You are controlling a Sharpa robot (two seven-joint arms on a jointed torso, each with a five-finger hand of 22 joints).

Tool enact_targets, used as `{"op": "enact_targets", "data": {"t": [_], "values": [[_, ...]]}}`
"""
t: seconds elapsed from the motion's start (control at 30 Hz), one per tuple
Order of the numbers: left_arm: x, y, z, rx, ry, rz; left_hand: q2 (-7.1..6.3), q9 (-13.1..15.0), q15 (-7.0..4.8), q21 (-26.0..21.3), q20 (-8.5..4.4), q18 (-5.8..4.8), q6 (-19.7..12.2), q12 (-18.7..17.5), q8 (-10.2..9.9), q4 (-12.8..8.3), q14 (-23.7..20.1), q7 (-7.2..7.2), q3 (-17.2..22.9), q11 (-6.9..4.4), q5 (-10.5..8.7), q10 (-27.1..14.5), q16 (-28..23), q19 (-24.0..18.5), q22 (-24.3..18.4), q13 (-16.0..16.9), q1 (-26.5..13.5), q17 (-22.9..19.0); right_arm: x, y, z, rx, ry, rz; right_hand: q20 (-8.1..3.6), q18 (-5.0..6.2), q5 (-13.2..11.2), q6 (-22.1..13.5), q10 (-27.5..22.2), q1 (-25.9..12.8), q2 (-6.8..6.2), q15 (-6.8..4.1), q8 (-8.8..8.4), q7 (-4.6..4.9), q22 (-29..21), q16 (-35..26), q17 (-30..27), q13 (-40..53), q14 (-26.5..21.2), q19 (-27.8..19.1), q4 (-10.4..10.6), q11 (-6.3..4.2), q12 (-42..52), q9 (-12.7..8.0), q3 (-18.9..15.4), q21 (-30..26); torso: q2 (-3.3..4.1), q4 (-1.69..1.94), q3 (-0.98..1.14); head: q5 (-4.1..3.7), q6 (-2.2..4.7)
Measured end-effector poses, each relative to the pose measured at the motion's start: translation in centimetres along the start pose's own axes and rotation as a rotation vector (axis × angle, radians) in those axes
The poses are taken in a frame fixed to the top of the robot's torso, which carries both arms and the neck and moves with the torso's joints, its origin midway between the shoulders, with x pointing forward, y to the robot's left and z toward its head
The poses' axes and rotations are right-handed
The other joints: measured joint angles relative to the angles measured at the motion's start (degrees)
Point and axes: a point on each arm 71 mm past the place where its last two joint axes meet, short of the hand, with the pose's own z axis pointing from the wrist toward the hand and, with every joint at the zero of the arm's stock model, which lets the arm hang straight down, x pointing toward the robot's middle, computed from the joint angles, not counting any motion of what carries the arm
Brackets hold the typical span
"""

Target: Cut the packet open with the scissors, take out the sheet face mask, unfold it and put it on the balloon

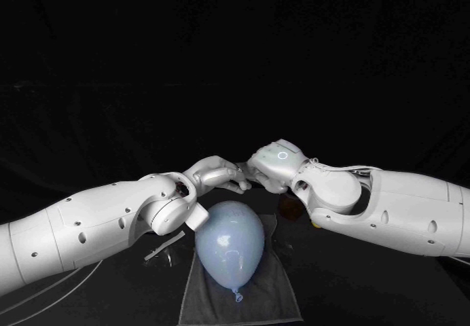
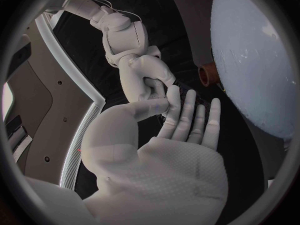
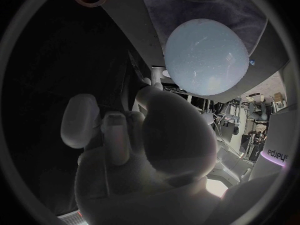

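A pale blue balloon (image 1: 230, 241) lies on a grey cloth (image 1: 201, 299) in front of me, its knot toward me. Behind it my left hand (image 1: 215, 173) and right hand (image 1: 274, 163) meet fingertip to fingertip. In the left wrist view my right hand (image 2: 147, 80) curls around a dark flat thing, seemingly the packet (image 2: 183, 91). My left hand (image 2: 181, 130) has its fingers straight against that thing and its thumb pressed in from the other side. The balloon (image 2: 256, 60) sits close beside them. In the right wrist view my right hand (image 3: 137, 140) is curled, with the balloon (image 3: 206, 57) beyond it.
A copper-coloured ring-shaped object (image 2: 206, 75) stands on the table to the right of the balloon, by my right forearm (image 1: 392, 204). A pale strip (image 1: 164, 246) lies under my left forearm beside the cloth. My two forearms flank the balloon closely.
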Motion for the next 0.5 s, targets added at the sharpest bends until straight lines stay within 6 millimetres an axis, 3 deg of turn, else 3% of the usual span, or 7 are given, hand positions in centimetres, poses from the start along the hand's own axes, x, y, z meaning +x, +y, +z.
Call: {"op": "enact_targets", "data": {"t": [0.1, 0.17, 0.27, 0.33, 0.47, 0.5], "values": [[0.0, 0.1, 0.0, -0.001, 0.001, -0.002, 0.0, 0.0, 0.0, -0.2, 0.0, 0.0, 0.0, 0.0, 0.1, 0.0, 0.0, 0.0, 0.0, 0.01, 0.0, 0.0, -0.2, 0.0, 0.0, 0.0, 0.0, -0.1, -0.1, 0.1, -0.2, -0.01, -0.005, 0.023, -0.08, 0.0, 0.0, 0.8, 0.1, -1.1, -1.14, -0.17, -0.03, 0.77, 0.0, 0.0, 0.0, 0.0, 0.0, -0.1, 0.5, 0.04, 0.0, 0.0, -0.5, 0.0, 0.0, 0.0, 0.03, 0.02, 0.08], [0.0, 0.1, 0.0, -0.002, 0.001, -0.003, 0.0, 0.0, 0.0, -0.2, 0.0, 0.0, 0.0, 0.0, 0.1, 0.0, 0.0, 0.0, 0.0, 0.01, 0.0, 0.0, -0.2, 0.0, -0.1, 0.0, 0.0, -0.1, -0.2, 0.1, -0.3, -0.013, -0.013, 0.038, -0.08, 0.0, 0.0, 1.5, -0.1, -2.1, -2.13, 0.73, 0.05, 1.47, 0.0, 0.0, 0.0, 0.0, 0.0, -0.1, 1.4, 1.21, 0.0, 0.0, -1.4, -0.3, 0.0, 0.0, 0.03, 0.02, 0.13], [0.0, 0.1, 0.1, -0.003, 0.001, -0.006, 0.0, 0.0, 0.0, -0.2, 0.0, 0.0, 0.0, 0.0, 0.2, 0.0, 0.0, 0.0, 0.0, 0.01, 0.0, 0.0, -0.2, 0.0, -0.1, 0.0, 0.0, -0.1, -0.4, -0.1, -0.5, -0.008, -0.041, 0.067, -0.02, -0.03, 0.0, 3.0, 0.0, -3.2, -3.44, 1.21, 1.44, 2.22, 0.0, 0.0, 0.0, 0.0, -0.1, -0.1, 3.0, 2.08, -0.3, 0.2, -3.3, -1.4, 0.01, 0.02, 0.03, -0.01, 0.24], [-0.1, 0.1, 0.1, -0.005, 0.0, -0.008, 0.0, 0.0, 0.0, -0.2, 0.0, 0.0, 0.0, 0.0, 0.4, 0.0, 0.0, 0.0, 0.0, 0.02, 0.0, 0.0, -0.2, 0.0, -0.1, 0.0, 0.0, -0.1, -0.6, -0.4, -0.8, -0.002, -0.07, 0.089, 0.37, -0.03, 0.0, 3.6, 0.0, -4.1, -4.35, 1.21, 2.4, 2.45, 0.0, 0.0, 0.0, 0.0, -0.1, -0.5, 4.5, 2.09, -0.9, 0.5, -5.4, -2.1, 0.02, 0.04, 0.02, -0.05, 0.32], [-0.2, 0.2, 0.1, -0.008, -0.004, -0.013, 0.0, 0.0, -0.18, -0.2, 0.0, 0.0, 0.0, 0.0, 0.6, 0.0, 0.2, 0.0, 0.0, 0.02, 0.28, 0.0, -0.2, 0.0, -0.1, 0.0, 0.0, -0.1, -1.2, -0.8, -1.4, 0.008, -0.147, 0.148, 1.11, -0.03, 0.0, 3.7, -0.2, -2.8, -5.45, 1.21, 5.19, 2.52, 0.0, -0.1, -0.1, 0.0, -0.1, -1.3, 7.7, 2.34, -3.7, 1.5, -9.9, -6.4, 0.02, 0.07, 0.0, -0.15, 0.4], [-0.2, 0.3, 0.1, -0.009, -0.005, -0.014, 0.0, 0.0, -0.21, -0.2, 0.0, 0.0, 0.0, 0.0, 0.6, 0.0, 0.2, 0.0, 0.0, 0.02, 0.28, 0.0, -0.2, 0.0, -0.1, 0.0, 0.0, -0.1, -1.4, -0.9, -1.7, 0.01, -0.171, 0.169, 1.16, -0.03, 0.0, 3.5, -0.2, -1.9, -5.2, 1.21, 5.9, 2.56, 0.0, -0.1, -0.1, 0.0, -0.1, -1.6, 8.5, 2.34, -4.2, 1.7, -10.8, -7.3, 0.02, 0.07, -0.01, -0.2, 0.41]]}}
